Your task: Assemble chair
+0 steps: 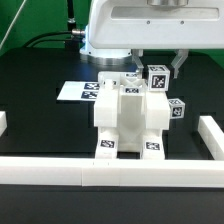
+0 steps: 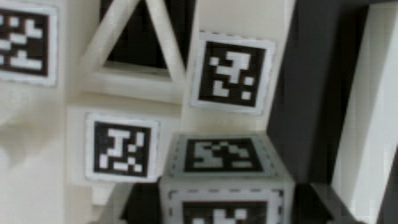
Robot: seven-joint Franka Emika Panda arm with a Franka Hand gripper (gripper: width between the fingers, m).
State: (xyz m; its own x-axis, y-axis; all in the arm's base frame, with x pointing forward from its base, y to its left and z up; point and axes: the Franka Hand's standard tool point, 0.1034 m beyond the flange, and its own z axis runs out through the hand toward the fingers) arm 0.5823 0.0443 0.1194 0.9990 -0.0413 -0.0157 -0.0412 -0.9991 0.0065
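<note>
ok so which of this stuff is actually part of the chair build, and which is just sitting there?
Part of the job:
half-built chair
tagged white piece at its top

Just sitting there:
marker board, flat behind the chair
white rails along the edges
black table

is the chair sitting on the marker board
No, the chair stands on the black table; the marker board lies behind it, toward the exterior view's left.
</note>
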